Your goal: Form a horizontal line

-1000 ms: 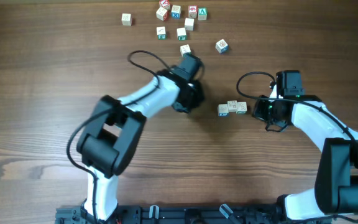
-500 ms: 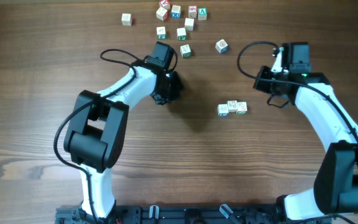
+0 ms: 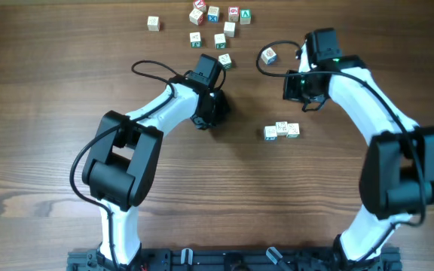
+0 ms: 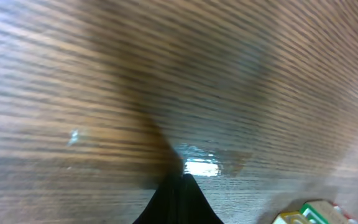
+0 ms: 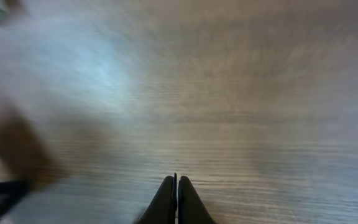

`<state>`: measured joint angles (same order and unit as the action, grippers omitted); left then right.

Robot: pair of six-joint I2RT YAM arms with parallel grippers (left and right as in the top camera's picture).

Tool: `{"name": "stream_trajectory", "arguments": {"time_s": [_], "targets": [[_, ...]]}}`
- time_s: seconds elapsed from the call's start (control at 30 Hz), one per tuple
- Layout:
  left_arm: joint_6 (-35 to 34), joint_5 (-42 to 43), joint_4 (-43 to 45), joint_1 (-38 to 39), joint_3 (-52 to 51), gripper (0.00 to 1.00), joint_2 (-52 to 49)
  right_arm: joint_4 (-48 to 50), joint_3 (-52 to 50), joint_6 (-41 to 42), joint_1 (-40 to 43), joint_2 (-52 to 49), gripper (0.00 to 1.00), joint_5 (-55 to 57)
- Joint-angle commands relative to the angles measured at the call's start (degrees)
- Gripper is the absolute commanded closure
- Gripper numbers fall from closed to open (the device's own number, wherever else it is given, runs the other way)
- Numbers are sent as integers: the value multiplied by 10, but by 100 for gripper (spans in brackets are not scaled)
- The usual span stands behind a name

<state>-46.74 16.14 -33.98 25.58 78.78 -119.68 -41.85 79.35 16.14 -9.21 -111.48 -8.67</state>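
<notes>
Three touching letter cubes were recorded as a horizontal line (image 3: 282,130) on the table (image 3: 44,113), near the right claw (image 5: 176,179). Both that and the left claw (image 4: 183,177) were seen closed, empty.

three tiny pale wooden cubes (image 3: 282,130) touch side by side in a level row, running nine-to-three o'clock.

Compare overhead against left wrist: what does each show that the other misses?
Overhead only: the whole three-cube row, the loose cubes up top, and the right arm. Left wrist only: a close look at the left end effector, tips shut together, with glare on the wood just ahead. Both: the wooden table.
</notes>
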Motion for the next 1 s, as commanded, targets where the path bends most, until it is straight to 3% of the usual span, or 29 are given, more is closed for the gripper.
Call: {"name": "stream_trajectory", "arguments": {"time_s": [0.0,0.1,0.97], "targets": [[-118,-73,-49,-16,-17,96,-21,-3,12,-12,-7,-31,95,-14],[-157,-83,-69,-23,-17,96,-21,-4,13,-12,-11,-33,95,-20],[-154,-85,-71,-23,-17,96,-21,-28,13,-26,-45,-35,95,4]]}}
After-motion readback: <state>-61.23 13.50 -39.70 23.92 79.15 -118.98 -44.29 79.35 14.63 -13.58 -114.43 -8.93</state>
